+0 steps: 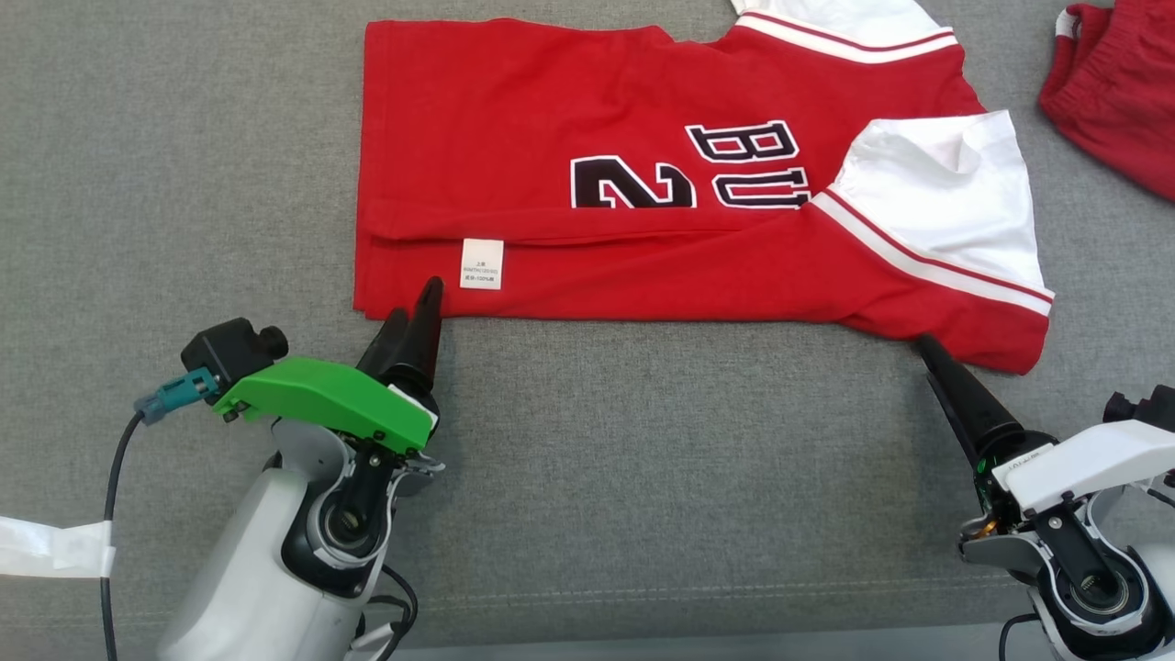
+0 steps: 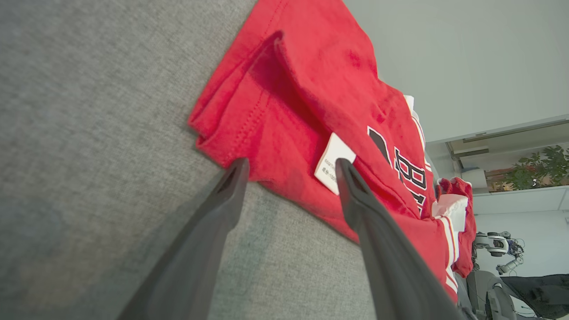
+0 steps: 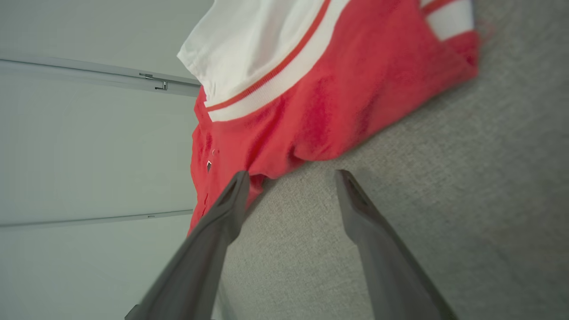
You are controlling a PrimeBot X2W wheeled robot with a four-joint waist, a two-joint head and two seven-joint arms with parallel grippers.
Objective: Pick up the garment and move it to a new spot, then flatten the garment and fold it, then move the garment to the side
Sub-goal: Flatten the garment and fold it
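While the jersey (image 1: 597,101) lies folded lengthwise on the grey cushion (image 1: 165,138), both grippers sit at its near edge and neither holds it. The jersey is red with white sleeves. Its near flap is turned over the body, covering the lower half of the black lettering. A white label (image 1: 482,263) shows on that flap towards the left end, and one sleeve (image 1: 945,197) lies folded on top at the right end.

The left gripper (image 1: 415,301) points at the near-left corner with its fingers spread apart. In the left wrist view one fingertip is at the hem and the other in front of the label (image 2: 334,164) — whether either touches the cloth cannot be told. The right gripper (image 1: 927,347) points at the near edge close to the right corner. In the right wrist view its fingers are spread too, with bare cushion between them and one tip just at the jersey's (image 3: 346,89) edge.

A second red garment (image 1: 1115,92) lies at the far right, apart from the jersey.
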